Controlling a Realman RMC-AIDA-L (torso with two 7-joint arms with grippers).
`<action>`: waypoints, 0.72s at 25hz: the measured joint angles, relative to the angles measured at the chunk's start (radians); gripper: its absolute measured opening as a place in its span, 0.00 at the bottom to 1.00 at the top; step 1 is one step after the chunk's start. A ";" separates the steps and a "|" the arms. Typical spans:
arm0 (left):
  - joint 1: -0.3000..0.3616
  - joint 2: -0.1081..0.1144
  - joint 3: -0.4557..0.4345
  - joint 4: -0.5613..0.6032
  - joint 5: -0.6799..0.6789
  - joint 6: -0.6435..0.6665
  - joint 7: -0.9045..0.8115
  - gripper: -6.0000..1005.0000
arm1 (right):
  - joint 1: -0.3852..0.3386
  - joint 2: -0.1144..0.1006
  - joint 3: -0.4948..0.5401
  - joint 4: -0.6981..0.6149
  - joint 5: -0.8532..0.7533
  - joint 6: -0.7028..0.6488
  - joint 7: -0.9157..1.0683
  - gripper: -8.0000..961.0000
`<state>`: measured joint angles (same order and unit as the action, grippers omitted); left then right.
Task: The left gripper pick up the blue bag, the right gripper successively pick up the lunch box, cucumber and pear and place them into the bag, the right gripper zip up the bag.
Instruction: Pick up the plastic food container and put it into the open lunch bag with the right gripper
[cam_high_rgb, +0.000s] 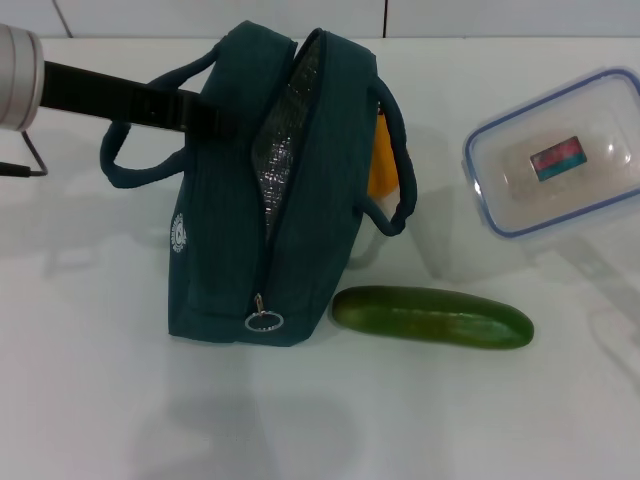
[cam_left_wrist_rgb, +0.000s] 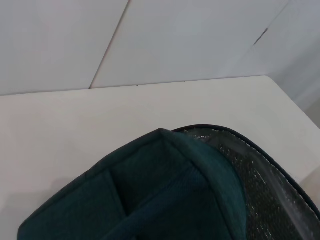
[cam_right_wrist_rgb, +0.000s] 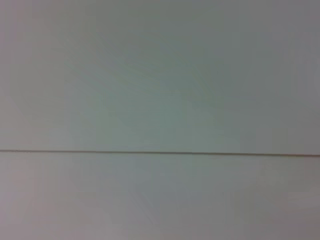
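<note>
Black left gripper (cam_high_rgb: 215, 118) reaches in from the left and meets the near handle and top edge of the blue bag (cam_high_rgb: 230, 270); whether its fingers are spread or pinching cannot be told, and the right gripper is not in view. Bag stands unzipped on the white table (cam_high_rgb: 120, 400), foil lining showing; cucumber (cam_high_rgb: 432, 316) lies just beside its base, lunch box (cam_high_rgb: 556, 152) well apart at right, and an orange patch behind the bag is likely the pear (cam_high_rgb: 383, 160). Judged so, nothing is packed yet: three loads and the zip remain.
</note>
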<state>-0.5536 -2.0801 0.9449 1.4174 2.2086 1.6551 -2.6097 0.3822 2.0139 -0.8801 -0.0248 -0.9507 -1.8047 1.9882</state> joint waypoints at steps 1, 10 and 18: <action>0.000 0.000 0.000 0.000 0.000 0.000 0.000 0.05 | 0.001 0.000 0.000 0.009 0.006 -0.005 0.000 0.12; -0.008 0.000 0.009 0.000 0.000 0.000 0.008 0.05 | 0.011 0.006 0.006 0.064 0.062 -0.036 0.030 0.12; -0.021 0.000 0.011 0.000 -0.003 0.000 0.021 0.05 | 0.034 0.012 0.054 0.105 0.065 -0.079 0.056 0.12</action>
<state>-0.5744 -2.0800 0.9557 1.4174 2.2053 1.6552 -2.5890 0.4165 2.0262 -0.8265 0.0804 -0.8853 -1.8842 2.0442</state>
